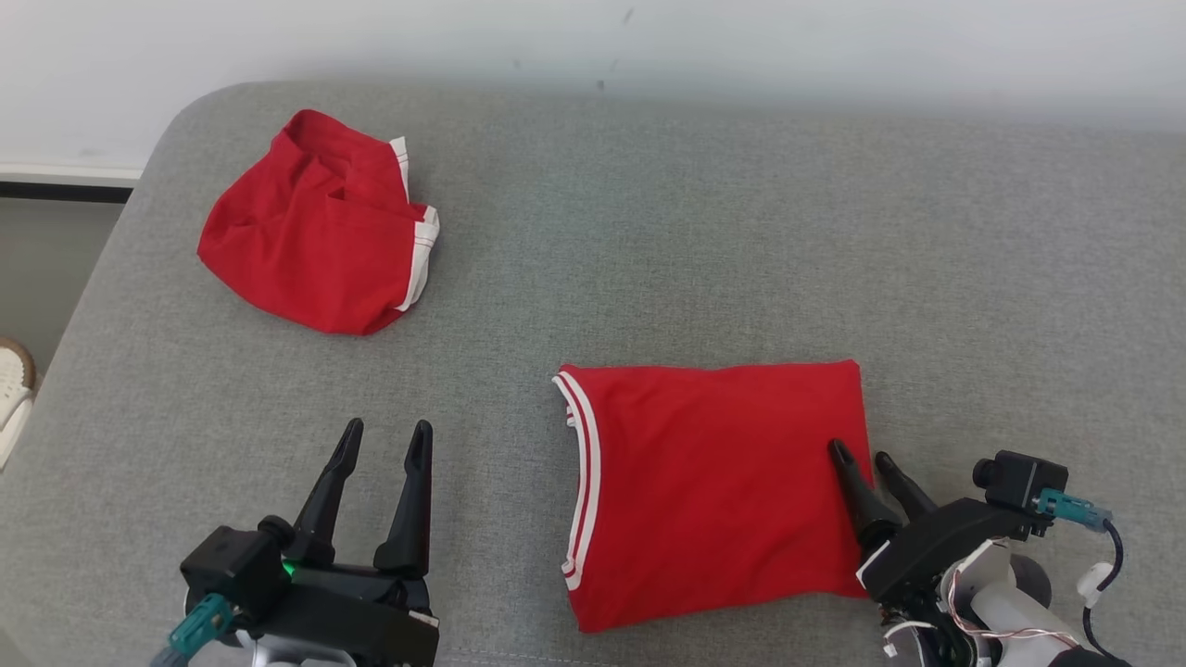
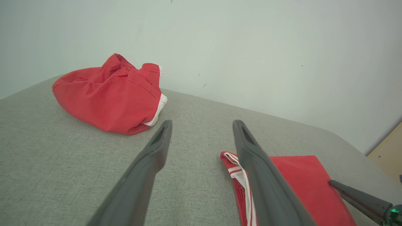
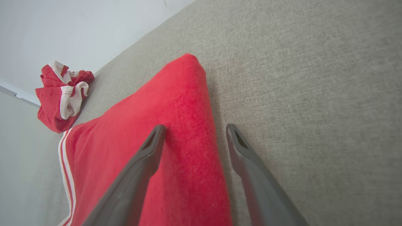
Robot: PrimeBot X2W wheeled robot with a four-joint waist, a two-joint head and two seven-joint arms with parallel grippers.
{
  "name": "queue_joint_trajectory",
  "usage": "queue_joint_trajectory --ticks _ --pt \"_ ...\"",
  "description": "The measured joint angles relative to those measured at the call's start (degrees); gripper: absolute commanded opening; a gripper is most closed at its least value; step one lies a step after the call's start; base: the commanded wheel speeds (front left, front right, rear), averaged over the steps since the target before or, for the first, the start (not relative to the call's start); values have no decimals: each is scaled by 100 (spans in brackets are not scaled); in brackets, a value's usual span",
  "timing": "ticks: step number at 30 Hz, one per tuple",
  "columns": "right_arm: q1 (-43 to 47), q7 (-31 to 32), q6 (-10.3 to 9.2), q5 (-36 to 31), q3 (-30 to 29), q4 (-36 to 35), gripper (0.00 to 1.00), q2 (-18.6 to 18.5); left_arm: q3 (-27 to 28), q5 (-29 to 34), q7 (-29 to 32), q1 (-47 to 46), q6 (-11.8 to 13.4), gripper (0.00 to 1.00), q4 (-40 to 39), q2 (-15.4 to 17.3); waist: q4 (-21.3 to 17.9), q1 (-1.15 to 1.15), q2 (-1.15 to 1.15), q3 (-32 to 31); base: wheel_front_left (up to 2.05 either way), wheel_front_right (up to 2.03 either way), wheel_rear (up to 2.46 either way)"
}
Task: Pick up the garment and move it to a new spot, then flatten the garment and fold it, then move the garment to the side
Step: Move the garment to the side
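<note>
Left arm: left gripper [image 1: 387, 428] low over bare cushion, fingers spread and empty; left of the folded garment, apart from it
Right arm: right gripper [image 1: 860, 452] angled in at the garment's right edge; fingers parted, straddling that edge, one over red cloth, one over grey
Garment: folded red fabric garment with white striped trim [image 1: 713, 482]; flat rectangle, near right
Surface: grey woven upholstered cushion [image 1: 695, 232]; crumpled red-and-white garment [image 1: 315, 236] far left
Room: plain white wall [image 1: 593, 37] behind

Probably a room at home: soft grey fabric surface [image 1: 704, 232] against a plain white wall [image 1: 649, 37], a shoe [image 1: 14, 389] on the left
</note>
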Motion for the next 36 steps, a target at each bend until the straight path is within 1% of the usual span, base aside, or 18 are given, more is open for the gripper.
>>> queue_joint_trajectory --ticks 3,9,10,11,12,13,18,22,25,27,36 --pt "-78 163 16 85 14 218 100 73 -2 0 0 -43 -2 100 27 5 60 0 0 28 0 0 0" --pt "-239 403 154 171 87 511 100 163 20 0 0 -69 -44 100 59 12 136 -1 0 35 0 0 0" --pt "-259 423 160 174 91 547 90 181 21 0 0 -69 -44 100 65 12 141 -1 0 31 0 0 0" --pt "-281 464 180 187 92 584 41 191 22 0 0 -69 -44 100 73 12 146 -1 0 25 0 0 0" --pt "-299 490 208 220 91 635 14 207 24 0 0 -69 -44 100 89 11 148 -1 0 15 0 0 0" --pt "-304 503 210 234 89 667 0 222 26 0 0 -66 -44 100 94 11 149 -1 0 2 0 0 0" --pt "-322 539 265 263 80 792 0 323 53 0 0 -59 -43 100 98 12 131 -1 0 -47 0 0 0" --pt "-356 442 345 265 65 853 0 361 78 0 0 -47 -43 100 102 13 75 -1 0 -100 0 0 0" --pt "-403 352 361 260 71 843 0 357 86 0 0 -38 -43 100 103 14 24 -1 0 -147 0 0 0" --pt "-428 272 403 249 73 797 0 325 88 1 0 -14 -42 100 102 14 -17 -1 0 -178 0 0 0" --pt "-612 107 415 48 171 605 0 58 140 8 0 186 -34 100 70 20 -245 -1 0 -290 0 0 0"
